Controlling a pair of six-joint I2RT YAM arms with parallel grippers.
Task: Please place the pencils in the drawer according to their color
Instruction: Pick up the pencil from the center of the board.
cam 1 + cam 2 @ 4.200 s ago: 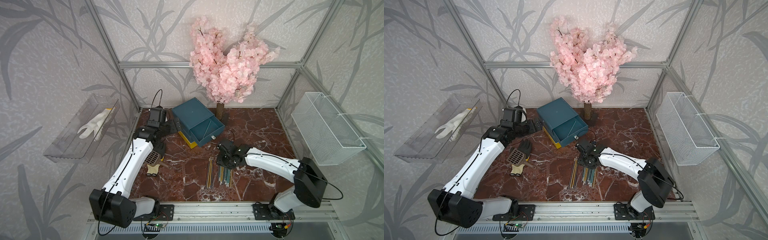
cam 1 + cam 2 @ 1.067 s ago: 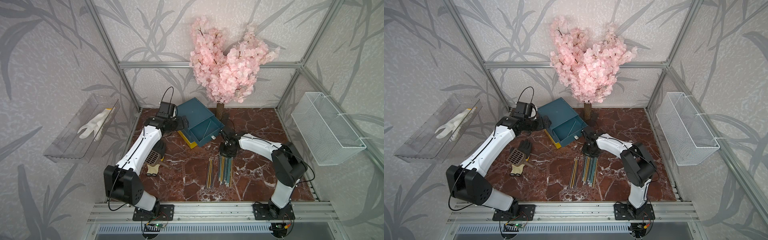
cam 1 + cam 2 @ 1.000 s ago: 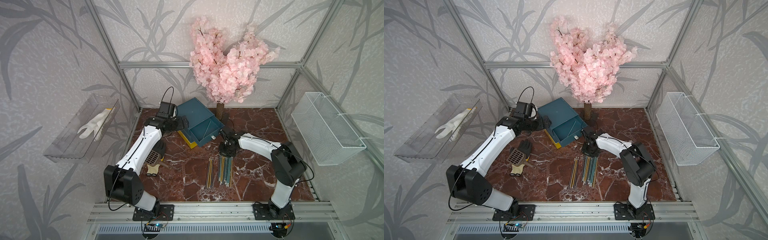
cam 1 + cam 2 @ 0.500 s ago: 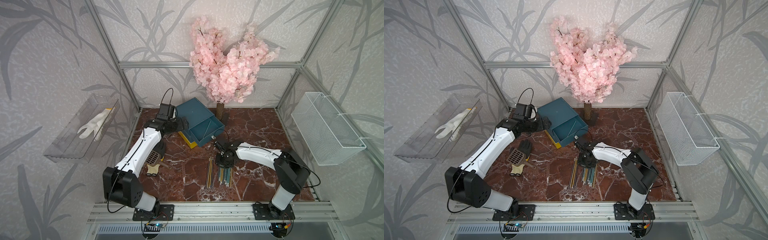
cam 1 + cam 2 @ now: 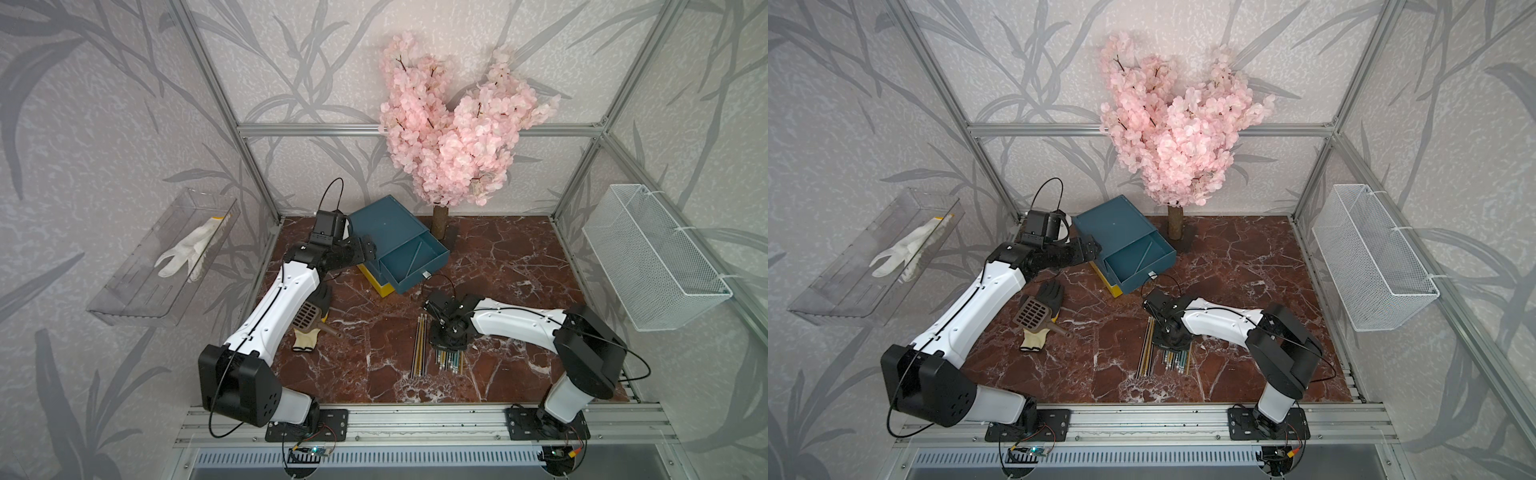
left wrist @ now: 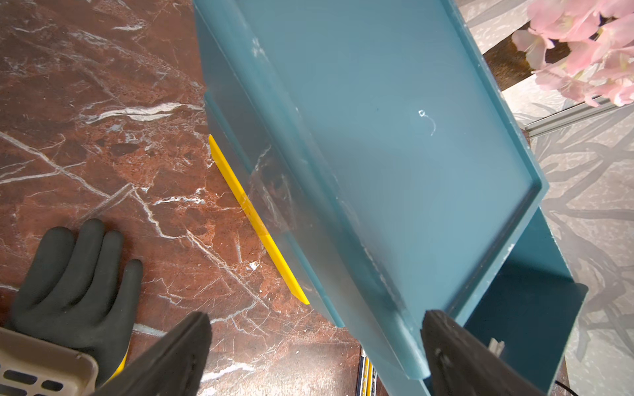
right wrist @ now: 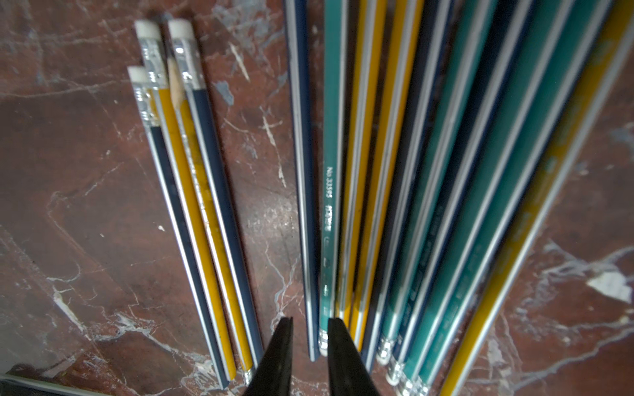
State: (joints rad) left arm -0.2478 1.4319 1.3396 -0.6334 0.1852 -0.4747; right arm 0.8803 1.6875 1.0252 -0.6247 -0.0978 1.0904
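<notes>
In front of the open teal drawer (image 5: 417, 283), my right gripper (image 7: 310, 343) hovers over the pencils (image 7: 446, 205) on the surface (image 5: 498, 257), jaws narrowly spread astride a dark blue pencil (image 7: 302, 171). A teal pencil (image 7: 332, 171) crowds it, so I should centre before pinching. My left gripper (image 6: 315, 317) stands spread beside the chest (image 5: 382, 220).

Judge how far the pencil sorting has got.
Done: top drawer open, one teal pencil inside. In hand: right gripper straddles a dark pencil on the table, jaws not yet closed. Left: all other pencils lie on the table.
</notes>
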